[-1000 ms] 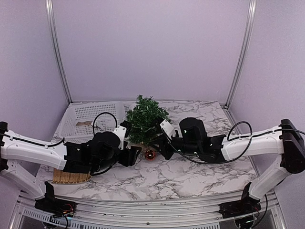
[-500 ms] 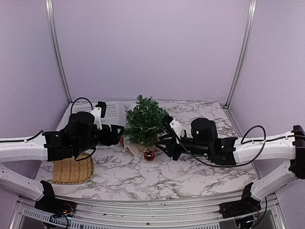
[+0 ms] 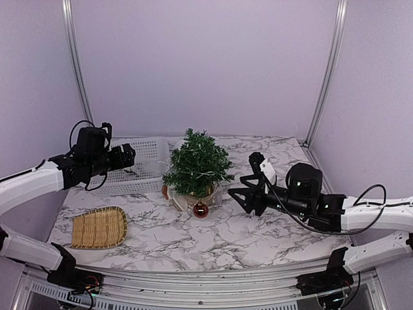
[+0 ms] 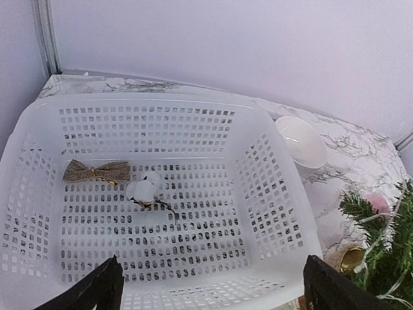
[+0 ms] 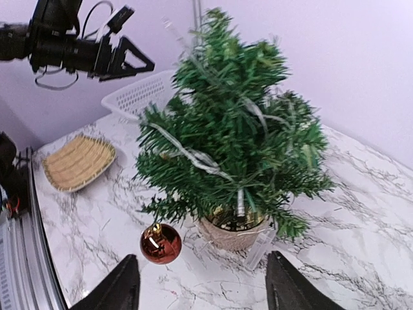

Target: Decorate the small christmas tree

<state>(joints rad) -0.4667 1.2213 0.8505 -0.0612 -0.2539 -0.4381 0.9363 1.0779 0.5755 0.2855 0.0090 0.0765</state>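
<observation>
Ahead of the right end effector (image 5: 203, 271), just past its fingertips, we see the small christmas tree (image 5: 232, 135) standing upright on the marble table (image 5: 361, 213) in its tan woven pot (image 5: 227, 234). The fingers (image 5: 124, 284) of this end effector stand well apart, and nothing lies between them. A silvery ribbon (image 5: 193, 155) winds through the green branches. A shiny red bauble (image 5: 161, 243) with a gold cap sits at the foot of the tree, to the left of the pot as this end effector faces it and close beside it. We cannot tell whether it hangs from a low branch or rests on the table. Farther left of this end effector, well apart from the tree, a flat woven tray (image 5: 79, 161) lies on the table.

The left end effector (image 4: 211, 278) hovers over a white perforated basket (image 4: 277, 194), its jaws spread wide and holding nothing. Below and ahead of it, on the basket floor, lie a glittery tan bow (image 4: 97, 171) and, just beside that, a small white ball ornament (image 4: 143, 189) with a dark stem. To the right of this end effector, outside the basket wall, a white bowl (image 4: 301, 140) sits on the table. Nearer on that same side, the tree's needles reach into the corner of the left wrist view.

From above, the tree stands between the two end effectors, nearer the right one.
</observation>
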